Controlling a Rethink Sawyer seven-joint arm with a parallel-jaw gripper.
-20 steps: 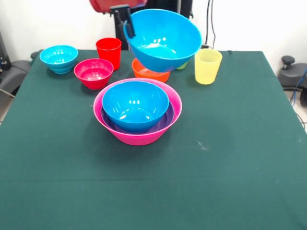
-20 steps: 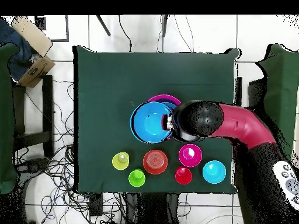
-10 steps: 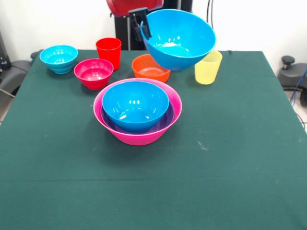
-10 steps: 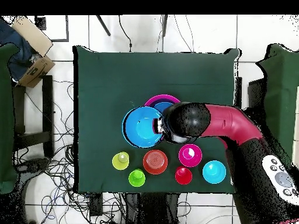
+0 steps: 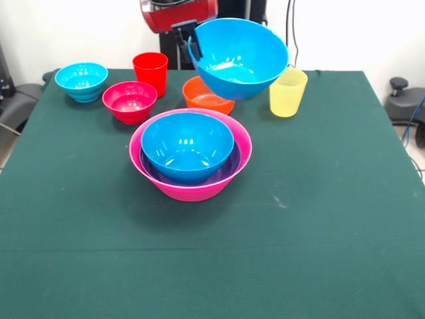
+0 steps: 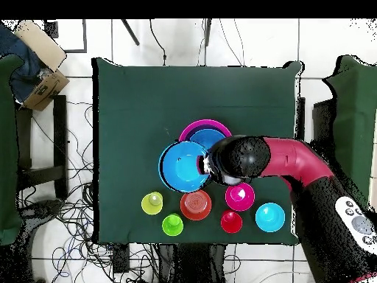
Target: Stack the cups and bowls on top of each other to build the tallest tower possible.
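Nearest on the green table (image 5: 319,226) sits the tower (image 5: 190,156): the pink bowl (image 5: 192,187) as its outer shell, the purple bowl (image 5: 229,169) showing as a dark band inside it, and a blue bowl (image 5: 187,145) nested on top, mouth up. Beyond it, at about 12 o'clock from the tower, the orange bowl (image 5: 202,100) rests on the cloth, and at roughly 11 o'clock the magenta-red bowl (image 5: 129,101) stands near it. Farther at 10 o'clock the cyan bowl (image 5: 81,80) sits by the table's corner, well apart from the tower. The red cup (image 5: 151,72) stands upright just behind the magenta-red bowl. At 1 o'clock the yellow cup (image 5: 287,92) stands upright near the far edge. The green cup (image 6: 172,224) shows only from overhead, beside the yellow one. Above the orange bowl I am holding the second blue bowl (image 5: 240,56) in the air, tilted with its mouth toward the camera; my gripper (image 5: 187,41) is clamped over its rim, one finger inside and one outside the wall. From overhead this bowl hangs partly over the tower's edge and the orange bowl.
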